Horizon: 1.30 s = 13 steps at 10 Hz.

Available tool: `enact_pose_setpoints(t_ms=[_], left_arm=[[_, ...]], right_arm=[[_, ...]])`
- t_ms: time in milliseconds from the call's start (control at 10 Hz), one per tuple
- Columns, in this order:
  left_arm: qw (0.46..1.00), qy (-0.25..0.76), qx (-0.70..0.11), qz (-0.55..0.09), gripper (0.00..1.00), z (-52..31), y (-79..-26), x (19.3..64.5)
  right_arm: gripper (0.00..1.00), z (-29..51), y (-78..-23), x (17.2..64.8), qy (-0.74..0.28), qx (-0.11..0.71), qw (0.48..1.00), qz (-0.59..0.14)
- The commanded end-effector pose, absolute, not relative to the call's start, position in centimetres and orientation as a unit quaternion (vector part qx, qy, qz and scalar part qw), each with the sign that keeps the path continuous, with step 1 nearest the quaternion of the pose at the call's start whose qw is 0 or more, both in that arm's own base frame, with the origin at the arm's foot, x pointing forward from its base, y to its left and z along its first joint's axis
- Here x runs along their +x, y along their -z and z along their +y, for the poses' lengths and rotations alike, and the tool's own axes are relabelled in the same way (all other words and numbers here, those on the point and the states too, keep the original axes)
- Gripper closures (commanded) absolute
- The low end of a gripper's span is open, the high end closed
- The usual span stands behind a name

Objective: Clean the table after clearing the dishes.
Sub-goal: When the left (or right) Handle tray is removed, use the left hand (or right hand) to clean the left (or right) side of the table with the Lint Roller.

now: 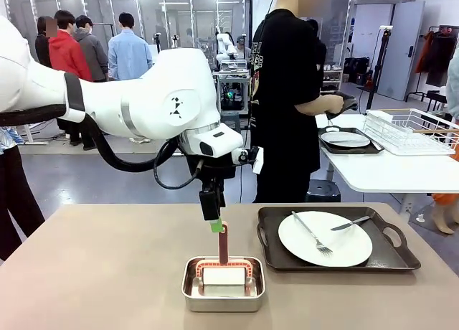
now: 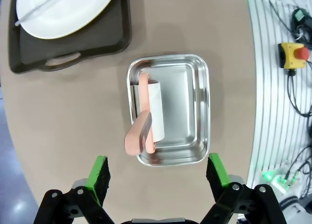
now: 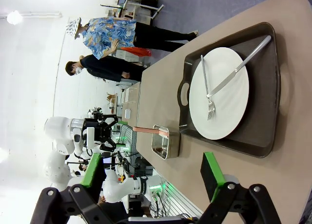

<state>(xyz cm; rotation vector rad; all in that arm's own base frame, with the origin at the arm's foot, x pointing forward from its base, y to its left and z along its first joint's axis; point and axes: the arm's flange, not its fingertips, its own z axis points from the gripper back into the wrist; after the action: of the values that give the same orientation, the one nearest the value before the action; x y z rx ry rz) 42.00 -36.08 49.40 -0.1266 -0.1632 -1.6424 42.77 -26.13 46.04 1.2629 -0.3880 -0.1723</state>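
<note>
On the beige table point(image 1: 93, 272) a white plate point(image 1: 325, 238) with a fork and a knife rests on a dark tray point(image 1: 391, 255). A second plate point(image 1: 345, 138) on its tray point(image 1: 373, 149) lies on the white side table. My left gripper point(image 1: 214, 222) hangs open just above the upright reddish handle of a wiper point(image 1: 223, 244) standing in a small steel pan point(image 1: 222, 303). In the left wrist view the open left gripper point(image 2: 158, 173) is over the pan point(image 2: 187, 107) and wiper point(image 2: 140, 131). My right gripper point(image 3: 151, 175) is open and holds nothing, looking at the tray point(image 3: 265, 87) and plate point(image 3: 219, 92).
A person in black point(image 1: 287, 93) stands at the far side, hand point(image 1: 331, 104) near the side table's tray. A white wire rack point(image 1: 416, 129) sits on that side table. The table's left half is bare. Cables and an emergency stop button point(image 2: 292, 56) lie past the table's near edge.
</note>
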Motion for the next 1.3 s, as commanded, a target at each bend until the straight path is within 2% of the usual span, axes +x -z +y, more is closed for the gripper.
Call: enact_pose_setpoints(t_ms=[0,300,600,1200], left_arm=[[0.692,0.717,-0.053,-0.066,0.0,-36.7,-48.0,41.6],[0.682,0.725,-0.046,-0.085,0.0,-37.5,-46.3,42.9],[0.683,0.726,-0.054,-0.057,0.0,-37.9,-44.8,43.5],[0.682,0.73,-0.033,-0.042,0.0,-38.3,-43.1,44.2]], right_arm=[[0.0,-26.0,-46.3,42.6,0.079,0.587,0.785,-0.182],[0.0,-26.0,-46.3,42.6,0.079,0.587,0.785,-0.182],[0.0,-26.0,-46.3,42.6,0.079,0.587,0.785,-0.182],[0.0,-26.0,-46.3,42.6,0.079,0.587,0.785,-0.182]])
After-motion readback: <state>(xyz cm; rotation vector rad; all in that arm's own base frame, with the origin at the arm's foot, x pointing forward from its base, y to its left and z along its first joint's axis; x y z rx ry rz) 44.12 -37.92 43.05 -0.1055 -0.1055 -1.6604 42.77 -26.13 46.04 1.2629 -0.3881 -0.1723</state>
